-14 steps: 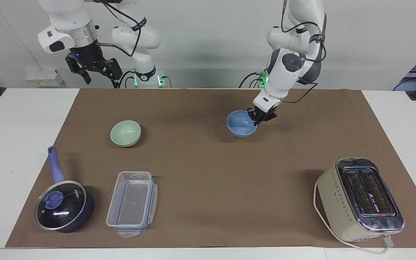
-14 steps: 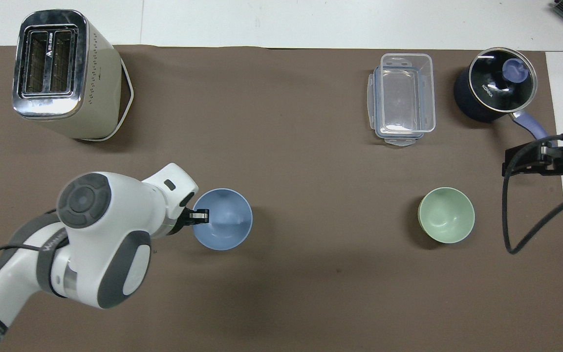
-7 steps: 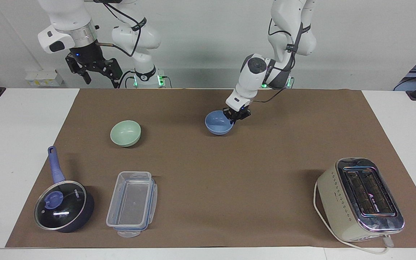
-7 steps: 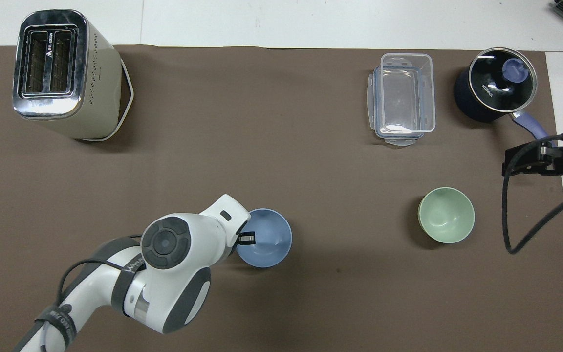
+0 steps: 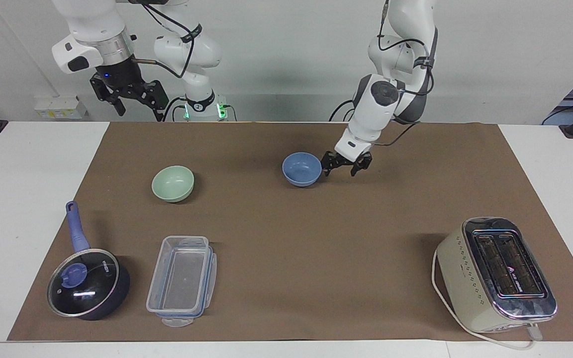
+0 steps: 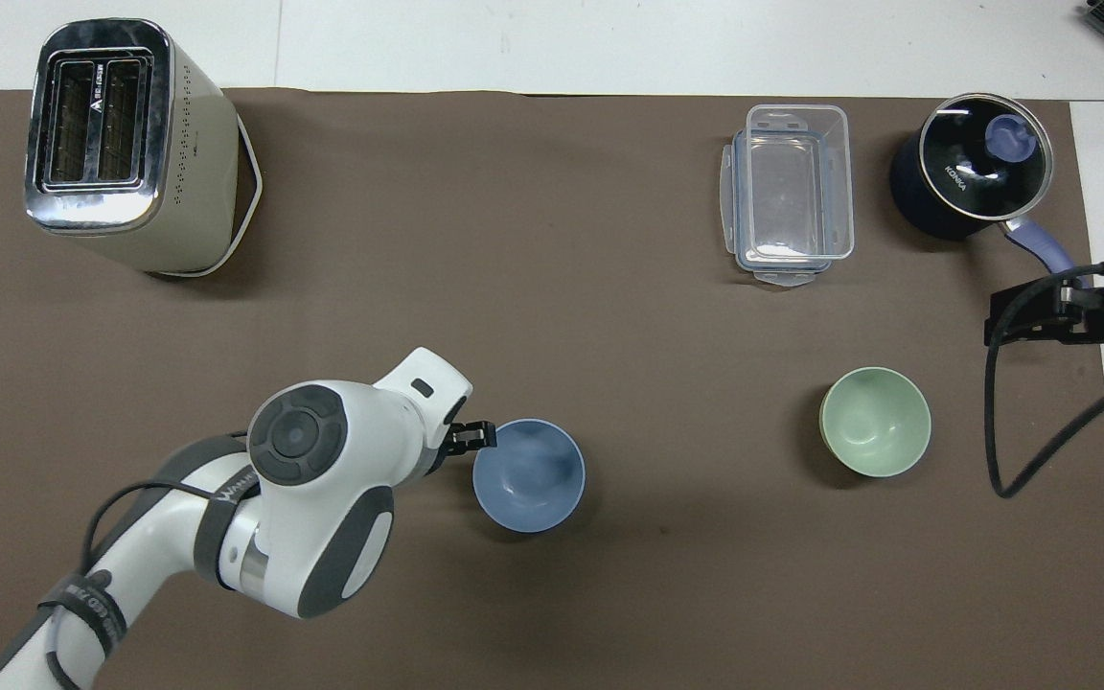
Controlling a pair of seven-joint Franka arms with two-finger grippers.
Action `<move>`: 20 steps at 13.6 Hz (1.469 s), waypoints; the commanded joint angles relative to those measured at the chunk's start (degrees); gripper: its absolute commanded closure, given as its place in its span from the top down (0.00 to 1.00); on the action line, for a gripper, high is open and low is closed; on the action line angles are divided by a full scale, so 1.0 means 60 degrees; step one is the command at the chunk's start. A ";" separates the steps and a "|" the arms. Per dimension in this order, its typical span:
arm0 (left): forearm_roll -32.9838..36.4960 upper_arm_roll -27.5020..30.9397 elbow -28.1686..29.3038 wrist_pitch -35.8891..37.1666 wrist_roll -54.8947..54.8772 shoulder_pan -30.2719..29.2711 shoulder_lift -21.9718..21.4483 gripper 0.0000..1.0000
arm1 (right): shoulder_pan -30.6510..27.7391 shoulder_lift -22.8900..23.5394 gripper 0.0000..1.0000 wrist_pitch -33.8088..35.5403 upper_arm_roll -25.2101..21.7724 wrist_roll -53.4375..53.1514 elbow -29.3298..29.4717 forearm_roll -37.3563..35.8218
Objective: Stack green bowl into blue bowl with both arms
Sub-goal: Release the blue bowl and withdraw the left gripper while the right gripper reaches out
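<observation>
The blue bowl (image 5: pixel 302 168) stands upright on the brown mat near the middle of the table; it also shows in the overhead view (image 6: pixel 528 474). My left gripper (image 5: pixel 345 168) is open just beside the bowl, on its left-arm side, and holds nothing; in the overhead view (image 6: pixel 464 439) the arm covers most of it. The green bowl (image 5: pixel 172 183) stands upright toward the right arm's end, also seen from overhead (image 6: pixel 875 422). My right gripper (image 5: pixel 132 99) waits raised at the right arm's end, shown from overhead (image 6: pixel 1050 316) over the mat's edge.
A dark blue lidded saucepan (image 5: pixel 87 283) and a clear plastic container (image 5: pixel 182 281) stand farther from the robots than the green bowl. A cream toaster (image 5: pixel 495 273) stands at the left arm's end. The brown mat (image 5: pixel 316 238) covers the table.
My left gripper carried the blue bowl toward the table's middle, let go of it, opened and drew back a little toward the left arm's end. The right arm has not moved.
</observation>
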State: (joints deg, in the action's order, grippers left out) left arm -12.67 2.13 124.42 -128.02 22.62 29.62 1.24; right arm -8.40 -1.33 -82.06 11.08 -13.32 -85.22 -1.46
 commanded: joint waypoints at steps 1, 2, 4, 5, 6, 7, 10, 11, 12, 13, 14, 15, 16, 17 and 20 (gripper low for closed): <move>0.0017 -0.0061 -0.0914 0.1236 -0.1055 -0.1051 -0.0090 1.00 | -0.0227 -0.0056 1.00 -0.0034 0.0043 -0.0006 -0.0079 0.0023; 0.0148 -0.0061 -0.1309 0.1746 -0.1552 -0.1520 -0.0104 1.00 | -0.0255 -0.0056 1.00 -0.0222 0.0043 -0.0006 -0.0151 0.0037; 0.0630 -0.0061 -0.2202 0.2976 -0.2796 -0.2253 -0.0075 1.00 | -0.0416 -0.0289 1.00 -0.1288 0.0043 0.0518 -0.0778 0.0052; 0.0792 -0.0061 -0.2540 0.3403 -0.3296 -0.2634 -0.0061 1.00 | -0.0504 -0.0435 1.00 -0.1598 0.0043 0.0927 -0.1246 0.0052; 0.1011 -0.0061 -0.2790 0.3639 -0.3707 -0.2942 -0.0090 1.00 | -0.0606 -0.0466 1.00 -0.1819 0.0028 0.1222 -0.1526 0.0038; 0.1260 -0.0061 -0.3010 0.3975 -0.4088 -0.3264 -0.0119 1.00 | -0.0738 -0.0452 1.00 -0.1966 0.0028 0.1413 -0.1747 0.0038; 0.1642 -0.0061 -0.3698 0.4811 -0.5086 -0.4084 -0.0149 1.00 | -0.1017 -0.0408 1.00 -0.2844 0.0028 0.1693 -0.2756 0.0038; 0.1643 -0.0061 -0.3904 0.4944 -0.5030 -0.4233 -0.0163 1.00 | -0.1177 -0.0350 1.00 -0.3165 0.0028 0.1809 -0.3209 0.0038; 0.1629 -0.0032 -0.4138 0.4988 -0.4986 -0.4278 -0.0134 1.00 | -0.1338 -0.0334 1.00 -0.3705 0.0028 0.1999 -0.3881 0.0038; 0.1643 -0.0032 -0.4387 0.5206 -0.4971 -0.4278 -0.0090 1.00 | -0.1398 -0.0320 1.00 -0.4218 0.0028 0.2117 -0.4439 0.0038; 0.1730 -0.0061 -0.4665 0.5542 -0.4971 -0.4278 -0.0061 1.00 | -0.1500 -0.0276 1.00 -0.4673 0.0028 0.2147 -0.4981 0.0038; 0.1934 -0.0061 -0.4943 0.5850 -0.4971 -0.4249 -0.0061 1.00 | -0.1631 -0.0145 1.00 -0.5069 0.0028 0.2176 -0.5436 0.0038; 0.2081 -0.0061 -0.5163 0.6129 -0.4971 -0.4220 -0.0061 1.00 | -0.1691 -0.0042 1.00 -0.5392 0.0028 0.2293 -0.5817 0.0038; 0.2126 -0.0061 -0.5397 0.6393 -0.4956 -0.4205 -0.0104 1.00 | -0.1691 -0.0041 1.00 -0.5772 0.0028 0.2410 -0.6227 0.0038; 0.2433 -0.0105 -0.5650 0.6762 -0.4738 -0.4132 -0.0352 1.00 | -0.1691 0.0397 1.00 -0.6841 0.0014 0.2440 -0.6932 0.0023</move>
State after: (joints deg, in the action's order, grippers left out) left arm -0.23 1.73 91.77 -89.57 -6.90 4.25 -0.10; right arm -17.81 0.47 -118.86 10.86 -0.44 -123.72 -1.45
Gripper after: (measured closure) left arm 0.000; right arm 0.000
